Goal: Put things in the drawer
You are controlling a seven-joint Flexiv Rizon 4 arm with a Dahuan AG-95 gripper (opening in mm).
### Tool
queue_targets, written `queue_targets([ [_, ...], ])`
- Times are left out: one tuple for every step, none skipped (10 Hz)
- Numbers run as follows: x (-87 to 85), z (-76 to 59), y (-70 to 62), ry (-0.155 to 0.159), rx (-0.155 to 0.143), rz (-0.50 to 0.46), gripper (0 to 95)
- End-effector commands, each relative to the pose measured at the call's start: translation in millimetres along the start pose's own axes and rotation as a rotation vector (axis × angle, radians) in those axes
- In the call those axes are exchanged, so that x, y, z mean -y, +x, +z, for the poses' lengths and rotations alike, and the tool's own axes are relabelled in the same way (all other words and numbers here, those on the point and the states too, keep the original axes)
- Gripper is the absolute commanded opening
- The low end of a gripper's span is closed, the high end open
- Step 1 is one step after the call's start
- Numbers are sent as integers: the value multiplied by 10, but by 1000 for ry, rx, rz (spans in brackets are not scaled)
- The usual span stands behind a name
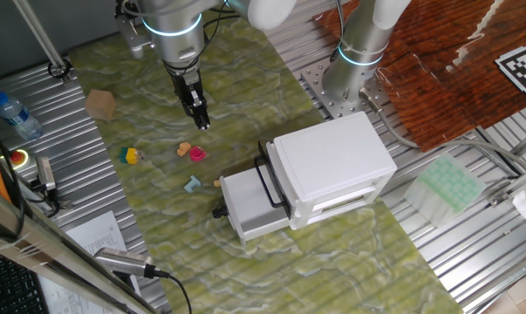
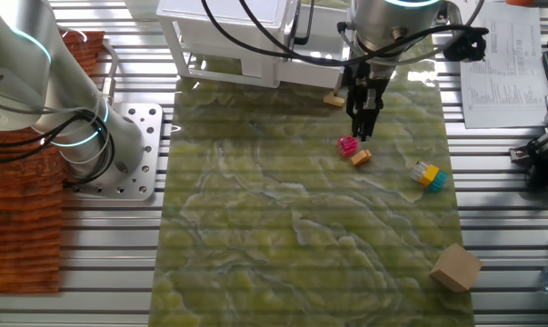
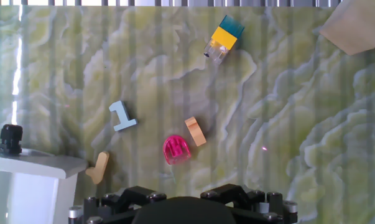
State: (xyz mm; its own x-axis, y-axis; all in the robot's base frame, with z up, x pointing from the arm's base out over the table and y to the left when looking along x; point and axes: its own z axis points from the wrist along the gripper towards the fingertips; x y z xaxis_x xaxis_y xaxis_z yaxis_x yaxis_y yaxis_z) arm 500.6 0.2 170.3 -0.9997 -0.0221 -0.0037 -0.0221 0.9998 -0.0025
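Note:
The little orange piece (image 1: 184,148) (image 2: 361,157) (image 3: 195,131) lies on the green mat, touching or almost touching a pink piece (image 1: 197,153) (image 2: 348,145) (image 3: 176,150). A light blue piece (image 1: 192,184) (image 3: 122,116) and a tan piece (image 2: 333,99) (image 3: 99,167) lie nearer the cabinet. My gripper (image 1: 201,122) (image 2: 362,134) (image 3: 187,194) hangs above the mat close to the pink and orange pieces, empty, jaws apart. The white drawer (image 1: 249,208) (image 3: 22,186) stands pulled out of the white cabinet (image 1: 332,161).
A yellow and blue block (image 1: 129,156) (image 2: 427,174) (image 3: 222,38) and a wooden cube (image 1: 100,104) (image 2: 455,267) (image 3: 355,28) lie farther out on the mat. A second arm's base (image 1: 354,70) stands behind the cabinet. A water bottle (image 1: 17,115) lies off the mat.

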Motion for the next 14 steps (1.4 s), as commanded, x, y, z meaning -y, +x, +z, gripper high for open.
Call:
queue_targets([
  [2,3,6,25,38,-126,0],
  [2,3,6,25,39,-126,0],
  [2,3,6,24,39,-123,0],
  [2,3,6,22,37,-118,0],
  [2,3,6,21,37,-114,0],
  [2,3,6,21,38,-116,0],
  [2,3,6,21,39,-118,0],
  [2,3,6,21,39,-119,0],
  [2,3,6,21,39,-119,0],
  [1,5,5,19,39,-115,0],
  [1,8,4,19,40,-114,0],
  [8,28,-4,21,41,-115,0],
  [14,43,-11,21,41,-115,0],
  [24,72,-39,21,41,-127,0],
])
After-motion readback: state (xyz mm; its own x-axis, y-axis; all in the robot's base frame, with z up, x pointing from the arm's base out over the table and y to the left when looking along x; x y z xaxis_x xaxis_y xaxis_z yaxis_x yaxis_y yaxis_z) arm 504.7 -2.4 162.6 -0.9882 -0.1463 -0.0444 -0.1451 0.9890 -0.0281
